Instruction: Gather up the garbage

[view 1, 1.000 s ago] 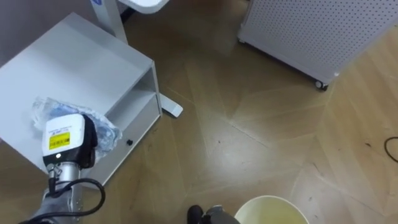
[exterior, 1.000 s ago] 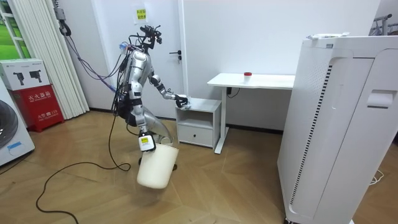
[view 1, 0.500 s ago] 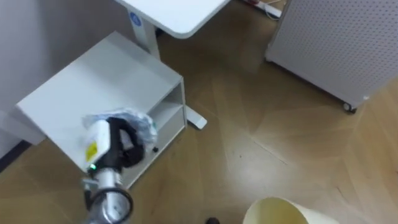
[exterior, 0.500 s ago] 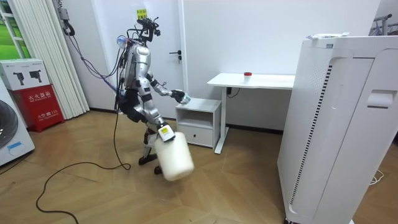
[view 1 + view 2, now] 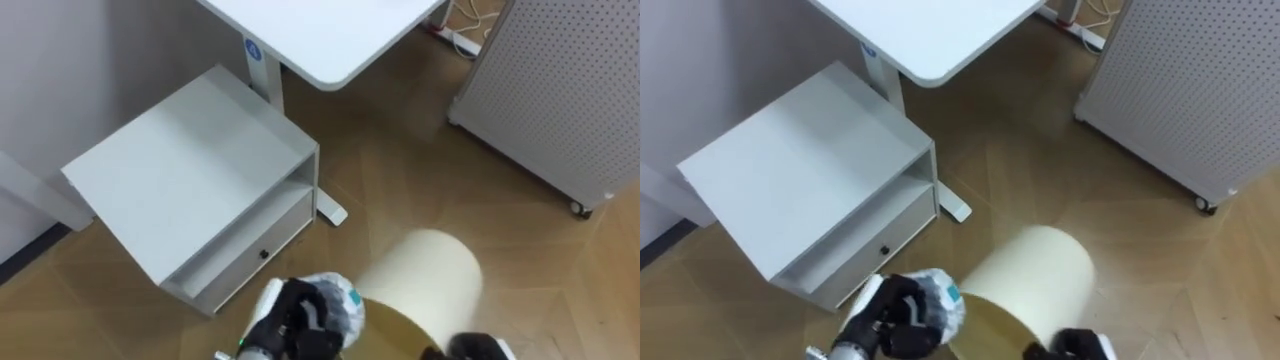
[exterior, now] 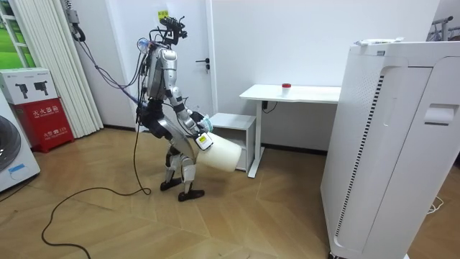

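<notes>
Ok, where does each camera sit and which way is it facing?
Left eye view: on the head, looking down at cabinet and bin; left hand holding wrapper shows.
Right eye view: beside it, same scene, same hand.
Room view: stands in the room, faces the whole robot by the desk.
All share bin and cabinet.

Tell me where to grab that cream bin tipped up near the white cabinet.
Take the cream bin by its rim, at the open end facing the robot, coming from the right, where the right hand is. Its body is wide, smooth and round, so a hand would likely slip there; the left hand holds crumpled plastic.
</notes>
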### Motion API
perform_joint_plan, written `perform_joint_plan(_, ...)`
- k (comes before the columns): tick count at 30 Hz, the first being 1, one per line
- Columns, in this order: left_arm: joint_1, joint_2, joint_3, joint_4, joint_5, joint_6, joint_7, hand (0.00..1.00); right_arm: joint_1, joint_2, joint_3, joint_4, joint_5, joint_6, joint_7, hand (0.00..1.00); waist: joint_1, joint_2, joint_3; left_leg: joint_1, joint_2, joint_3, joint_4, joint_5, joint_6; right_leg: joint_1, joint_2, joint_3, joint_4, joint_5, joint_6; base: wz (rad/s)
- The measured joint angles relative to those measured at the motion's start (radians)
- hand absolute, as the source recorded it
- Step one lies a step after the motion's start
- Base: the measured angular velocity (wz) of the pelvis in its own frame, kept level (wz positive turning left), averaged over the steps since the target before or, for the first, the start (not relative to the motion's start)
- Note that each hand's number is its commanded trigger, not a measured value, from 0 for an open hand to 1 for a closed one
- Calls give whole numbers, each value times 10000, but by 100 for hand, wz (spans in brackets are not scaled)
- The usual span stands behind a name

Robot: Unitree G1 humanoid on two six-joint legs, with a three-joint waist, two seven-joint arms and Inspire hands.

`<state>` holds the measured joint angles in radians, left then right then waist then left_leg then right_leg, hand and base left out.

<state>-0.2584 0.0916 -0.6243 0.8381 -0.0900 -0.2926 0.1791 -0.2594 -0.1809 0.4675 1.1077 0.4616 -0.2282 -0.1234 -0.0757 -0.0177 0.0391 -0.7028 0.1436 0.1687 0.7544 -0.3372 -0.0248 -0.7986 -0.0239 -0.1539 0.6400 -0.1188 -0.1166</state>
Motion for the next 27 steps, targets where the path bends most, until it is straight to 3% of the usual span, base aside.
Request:
perform_joint_plan(2, 50, -17, -170, -5, -272, 9, -746, 100, -128, 41, 126, 12, -105, 2, 185, 100, -5, -21, 4, 27, -3, 78, -61, 13, 79, 0, -53, 35, -11, 1, 50, 0)
perform_joint_plan(11, 167, -11, -309, -112, -377, 39, -2169, 100, -146, 146, 108, 8, -303, 30, 348, 100, -6, -141, 39, -24, 8, 198, -50, -57, 202, -67, -40, 146, -60, -5, 153, -2)
perform_joint_plan(19, 340, -11, -467, -166, -370, 102, -2748, 100, -142, 141, 111, -133, -302, 27, 508, 100, 57, -133, 33, -40, 26, 197, -64, -76, 236, -63, -6, 138, -185, 36, 205, 0)
perform_joint_plan(27, 348, 6, -472, -198, -372, 105, -2795, 100, -120, 77, 116, -135, -298, 26, 535, 100, 256, -117, 24, -5, 7, 206, -87, -73, 240, -37, -15, 142, -192, 45, 218, 0)
